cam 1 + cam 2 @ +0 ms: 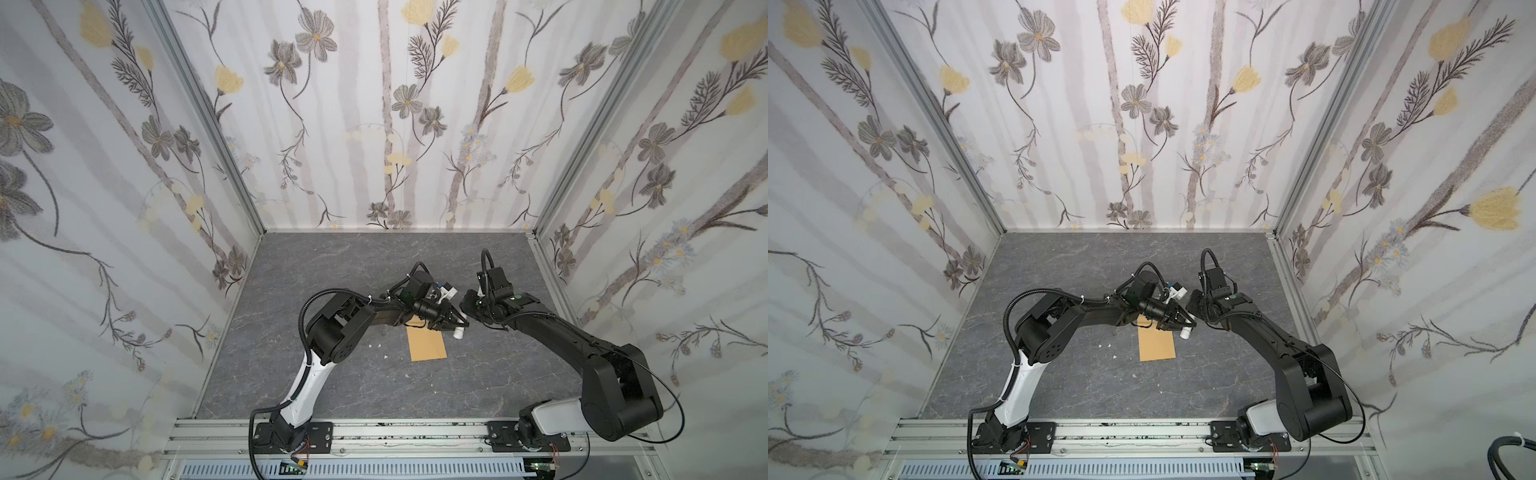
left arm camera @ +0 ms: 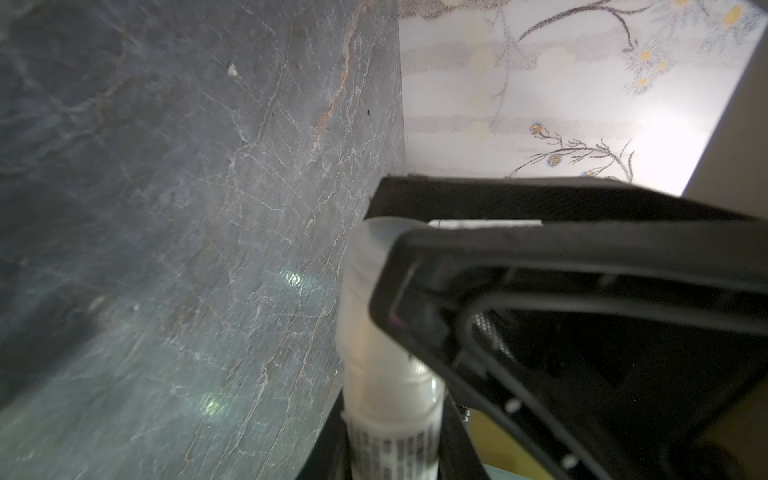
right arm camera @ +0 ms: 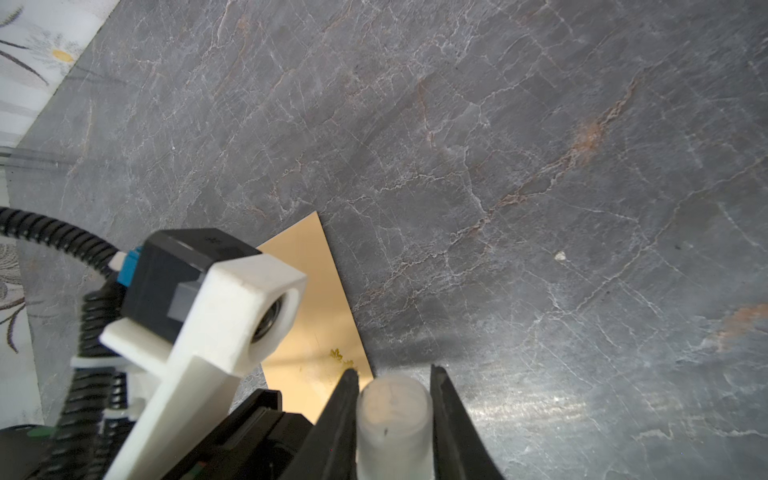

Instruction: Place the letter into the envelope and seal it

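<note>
The envelope [image 1: 428, 347] is seen lying flat, its long axis laid front to back, its far end covered by the left arm. No letter is to be spotted anywhere. It is judged to be tucked inside already, though that cannot be confirmed.

Just off the envelope's right edge, near its far end, the white tube [image 1: 458, 333] is held aloft between both claws. The left gripper [image 2: 382, 220] is clamped narrow across it. The right gripper [image 3: 392, 374] is closed in on its frosted end, a finger pressed to each side and the tube's axis run across those fingers. The envelope's yellow sticker [image 3: 338, 354] is caught just beside that end.

The left claw is placed over the envelope and the right just beyond its edge, so the left is reckoned the nearer. Sealing is judged the step in hand.

Around the envelope, the dark marbled tabletop [image 1: 332, 270] is dotted with small white scraps [image 1: 386, 356]. Beyond it, floral-papered walls [image 1: 374, 124] are set on three sides.
</note>
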### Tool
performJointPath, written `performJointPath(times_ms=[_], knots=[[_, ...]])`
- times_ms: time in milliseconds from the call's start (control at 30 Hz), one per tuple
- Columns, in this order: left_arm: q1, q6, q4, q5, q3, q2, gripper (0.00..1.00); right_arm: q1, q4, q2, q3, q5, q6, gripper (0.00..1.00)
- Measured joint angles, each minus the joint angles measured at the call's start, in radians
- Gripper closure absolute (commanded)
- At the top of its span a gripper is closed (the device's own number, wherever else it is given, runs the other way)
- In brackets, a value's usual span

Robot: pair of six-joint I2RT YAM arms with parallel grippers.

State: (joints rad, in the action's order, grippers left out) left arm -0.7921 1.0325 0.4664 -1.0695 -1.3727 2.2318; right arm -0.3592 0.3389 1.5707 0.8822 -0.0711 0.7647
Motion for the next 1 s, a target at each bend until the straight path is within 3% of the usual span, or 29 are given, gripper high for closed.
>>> performJointPath(times_ms=[1000], knots=[[0.019,0.004,-0.006,0.022,0.016,-0.018,1.00,-0.048,-0.039,0.000,-0.014,0.029,0.030,0.71]])
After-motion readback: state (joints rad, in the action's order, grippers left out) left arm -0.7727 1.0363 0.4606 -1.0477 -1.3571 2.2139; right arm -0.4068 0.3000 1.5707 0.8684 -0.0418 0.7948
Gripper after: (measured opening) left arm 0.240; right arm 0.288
